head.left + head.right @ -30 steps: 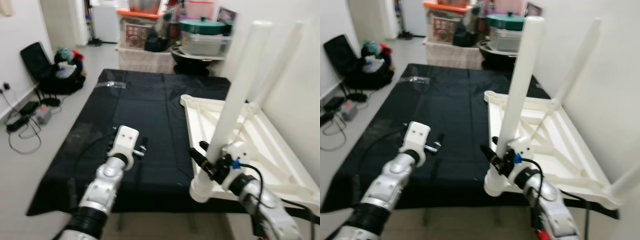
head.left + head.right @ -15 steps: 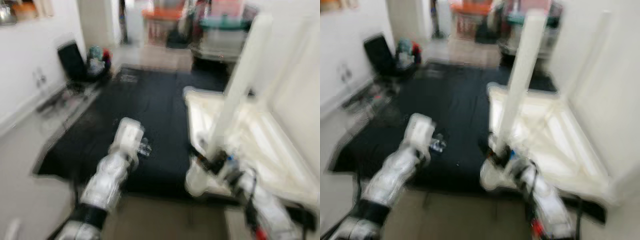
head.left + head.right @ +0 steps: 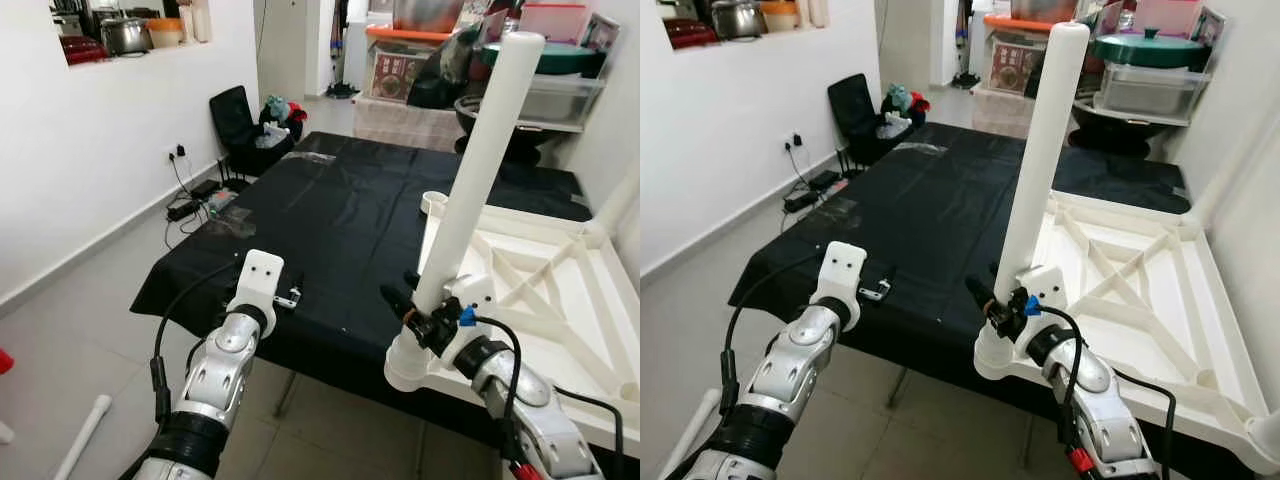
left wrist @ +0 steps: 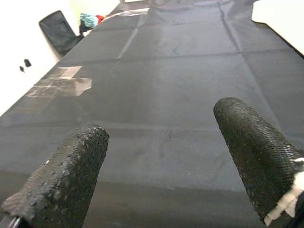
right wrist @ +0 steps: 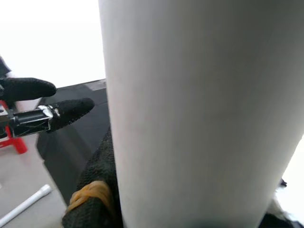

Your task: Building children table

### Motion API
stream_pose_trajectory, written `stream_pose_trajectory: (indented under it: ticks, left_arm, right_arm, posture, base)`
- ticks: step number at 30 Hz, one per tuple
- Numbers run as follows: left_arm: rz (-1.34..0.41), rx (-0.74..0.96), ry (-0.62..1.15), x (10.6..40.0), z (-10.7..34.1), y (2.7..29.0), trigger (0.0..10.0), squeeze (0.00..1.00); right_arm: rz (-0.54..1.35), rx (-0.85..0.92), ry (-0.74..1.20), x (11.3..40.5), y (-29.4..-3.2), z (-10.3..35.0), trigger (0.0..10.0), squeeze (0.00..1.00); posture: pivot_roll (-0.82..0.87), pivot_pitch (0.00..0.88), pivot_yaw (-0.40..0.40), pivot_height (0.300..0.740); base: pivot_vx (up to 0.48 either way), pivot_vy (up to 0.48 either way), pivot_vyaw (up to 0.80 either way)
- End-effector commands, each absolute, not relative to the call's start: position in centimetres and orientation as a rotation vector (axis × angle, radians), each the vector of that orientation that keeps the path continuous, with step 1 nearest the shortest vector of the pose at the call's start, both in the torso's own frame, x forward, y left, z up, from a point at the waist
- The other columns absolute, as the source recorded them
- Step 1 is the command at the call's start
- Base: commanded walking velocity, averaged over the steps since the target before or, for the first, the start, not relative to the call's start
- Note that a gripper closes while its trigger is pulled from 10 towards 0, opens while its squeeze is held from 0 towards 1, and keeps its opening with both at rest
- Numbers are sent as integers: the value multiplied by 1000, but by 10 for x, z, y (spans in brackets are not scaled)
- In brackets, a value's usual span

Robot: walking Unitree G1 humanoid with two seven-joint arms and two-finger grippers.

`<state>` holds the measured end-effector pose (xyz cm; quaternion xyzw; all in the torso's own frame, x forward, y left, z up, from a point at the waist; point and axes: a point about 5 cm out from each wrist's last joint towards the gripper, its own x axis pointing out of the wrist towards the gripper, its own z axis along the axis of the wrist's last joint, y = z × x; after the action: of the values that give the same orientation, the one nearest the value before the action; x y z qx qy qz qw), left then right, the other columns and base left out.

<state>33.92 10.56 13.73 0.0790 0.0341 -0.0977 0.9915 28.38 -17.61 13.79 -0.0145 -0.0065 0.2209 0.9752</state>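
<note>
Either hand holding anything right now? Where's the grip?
Right hand holds the white table leg near its lower end, just above the corner socket of the upturned tabletop. Left hand is open, holding nothing.

Before me, a black sheet (image 3: 330,215) covers a table; white wall (image 3: 100,150) at left, stacked storage boxes (image 3: 1145,75) at upper right.
</note>
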Motion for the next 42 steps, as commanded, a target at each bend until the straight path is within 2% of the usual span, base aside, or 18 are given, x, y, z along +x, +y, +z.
stream_pose_trajectory:
  ticks: [1,42]
  left_arm:
    - [-195,149,51,340,140,106,10000,0]
    - [-190,153,52,341,139,108,10000,0]
  right_arm:
    - [315,-51,212,276,-200,92,0,0]
    - [317,-52,195,277,-193,90,0,0]
  posture:
    - [34,0,-60,740]
    - [35,0,-55,740]
  base:
    - [0,0,0]
    - [310,0,0]
